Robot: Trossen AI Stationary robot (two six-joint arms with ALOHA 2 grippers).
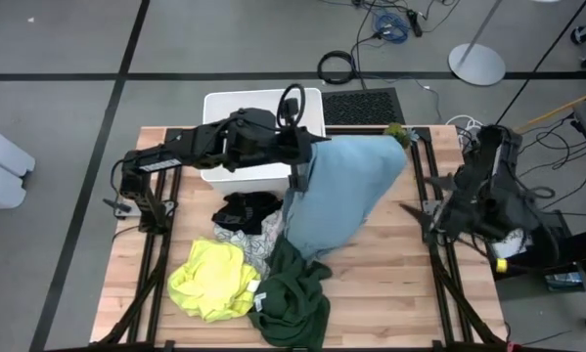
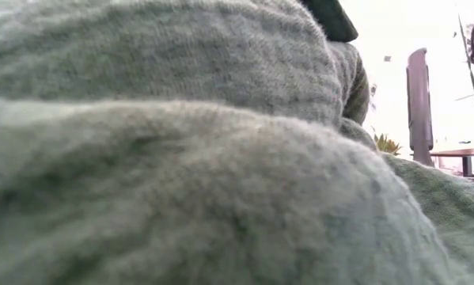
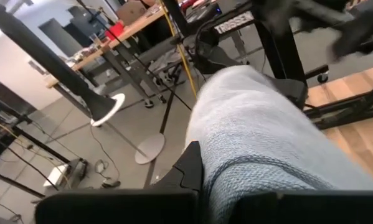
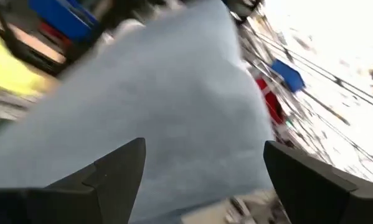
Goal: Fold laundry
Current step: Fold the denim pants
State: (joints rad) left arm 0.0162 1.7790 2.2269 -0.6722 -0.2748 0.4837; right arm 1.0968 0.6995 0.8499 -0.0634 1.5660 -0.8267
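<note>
Left arm reaches across the far half of the wooden table point(image 1: 390, 293), passing over the white bin point(image 1: 224, 106); its left gripper point(image 1: 310, 156) is raised and pinching an upper edge of the light blue garment point(image 1: 346, 191), fingers pressed together on the cloth. In the left wrist view the same blue knit runs up from between the dark fingers point(image 3: 189, 168). Right arm stands at the table's right edge, its right gripper point(image 1: 415, 210) pointing toward the blue garment with fingers spread wide and nothing between them; the right wrist view shows both fingers apart, the blue cloth filling the field beyond, whether touching it cannot be told.

Light blue garment: hangs as a broad, draped sheet from the left gripper down to the table, widest at the far end and narrowing toward its lower end, which rests against the dark green garment point(image 1: 294, 298).

Count on the table, 5 garments:
- 1 light blue, lifted at centre
- 1 dark green, crumpled at the near edge, centre
- 1 bright yellow point(image 1: 212, 279), bunched just left of the green
- 1 black point(image 1: 246, 209), near the bin
- 1 white with grey pattern point(image 1: 248, 240), between black and yellow, mostly covered

1 white bin sits at the far edge. The low view is blocked by close green knit, probably the dark green garment
</note>
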